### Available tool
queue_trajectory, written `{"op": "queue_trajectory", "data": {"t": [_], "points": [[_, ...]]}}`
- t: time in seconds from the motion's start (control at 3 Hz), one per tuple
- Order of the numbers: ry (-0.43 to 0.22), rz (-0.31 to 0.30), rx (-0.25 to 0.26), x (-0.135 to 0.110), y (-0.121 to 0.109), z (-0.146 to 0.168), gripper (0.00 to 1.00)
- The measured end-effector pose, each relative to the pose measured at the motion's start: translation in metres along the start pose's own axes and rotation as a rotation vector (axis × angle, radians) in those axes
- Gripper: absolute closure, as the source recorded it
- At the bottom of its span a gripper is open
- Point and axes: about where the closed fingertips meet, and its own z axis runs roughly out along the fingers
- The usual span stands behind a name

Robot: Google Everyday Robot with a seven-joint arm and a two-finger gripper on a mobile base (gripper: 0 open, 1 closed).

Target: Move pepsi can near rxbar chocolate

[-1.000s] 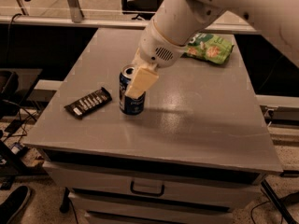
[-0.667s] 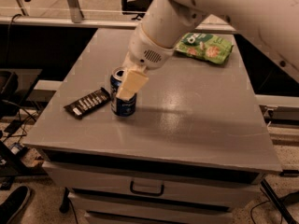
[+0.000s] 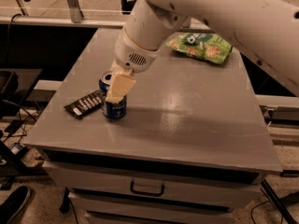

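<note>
**Grey desk in dim, warm light**

I work over a grey desk (image 3: pixel 187 120) with drawers (image 3: pixel 140 186) beneath it, one of them with a dark handle (image 3: pixel 146 189). Speckled floor (image 3: pixel 44 209) lies below, and cables (image 3: pixel 13 120) trail at the left. My jaws are opening around the pepsi can (image 3: pixel 114 112) at the desk's front left.

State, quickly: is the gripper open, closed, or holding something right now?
The gripper is opening around the can, just beside the chocolate bar.

White, smooth rounded arm (image 3: pixel 154 17) with a vent grille (image 3: pixel 136 59); cream end effector (image 3: pixel 113 90) at its lower end
</note>
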Motion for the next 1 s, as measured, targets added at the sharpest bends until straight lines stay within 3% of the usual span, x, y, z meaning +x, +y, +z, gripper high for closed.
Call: {"op": "queue_trajectory", "data": {"t": [0.67,1.0], "points": [[0.003,-0.017,-0.015,-0.0091,0.0023,0.0064,0.0],[0.003,-0.017,-0.015,-0.0091,0.0023,0.0064,0.0]]}}
